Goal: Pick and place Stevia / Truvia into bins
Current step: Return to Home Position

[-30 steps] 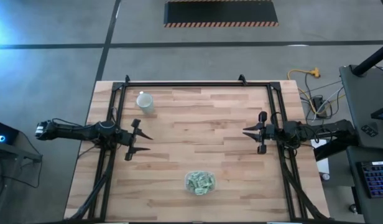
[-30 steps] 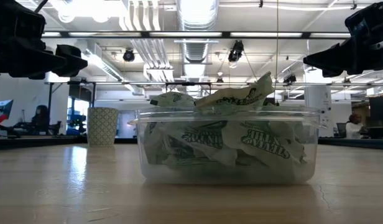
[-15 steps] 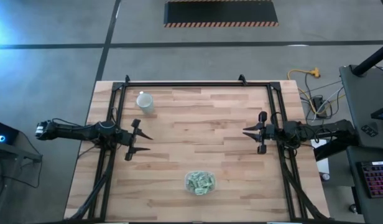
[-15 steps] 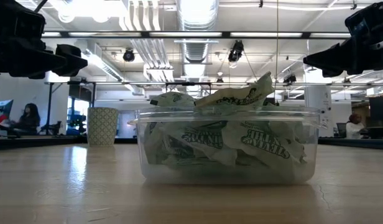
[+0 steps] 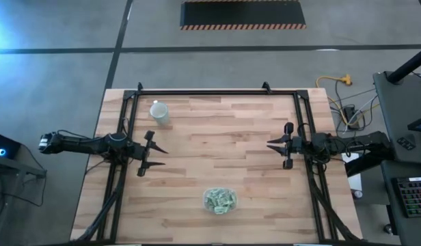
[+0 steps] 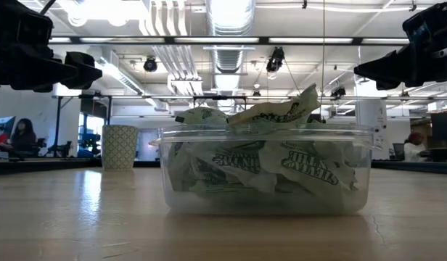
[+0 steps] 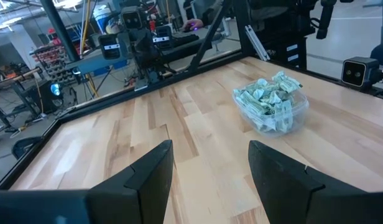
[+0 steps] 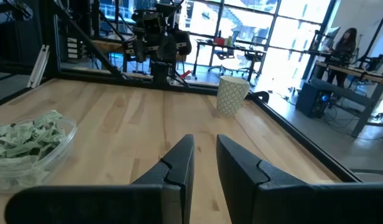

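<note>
Nothing on the bench (image 5: 217,130) has moved. Only a person (image 6: 23,135) far back in the room has slid a bit toward the side of the low view, and is partly cut off there.

Both arms are cut off in the low view, where only dark bits show in the top corners. The Stevia sachets (image 5: 220,199) (image 6: 267,163) are crumpled in a heap, so they are too many to count and the ones underneath are hidden. They all lie in the clear container (image 5: 229,207) (image 6: 339,197) (image 7: 298,112) (image 8: 62,144). It sits near the front edge of the bench, about halfway along, and some sachets poke up over its rim.

The left gripper (image 5: 164,157) hangs over the left side of the bench. Its fingers (image 7: 151,174) are about half open and hold nothing. The right gripper (image 5: 268,147) hangs over the right side. Its fingers (image 8: 179,163) have only a thin gap between them and hold nothing too. Both are well apart from the container.

A patterned cup (image 5: 159,111) (image 6: 120,147) (image 8: 232,94) stands upright near the back left corner.
</note>
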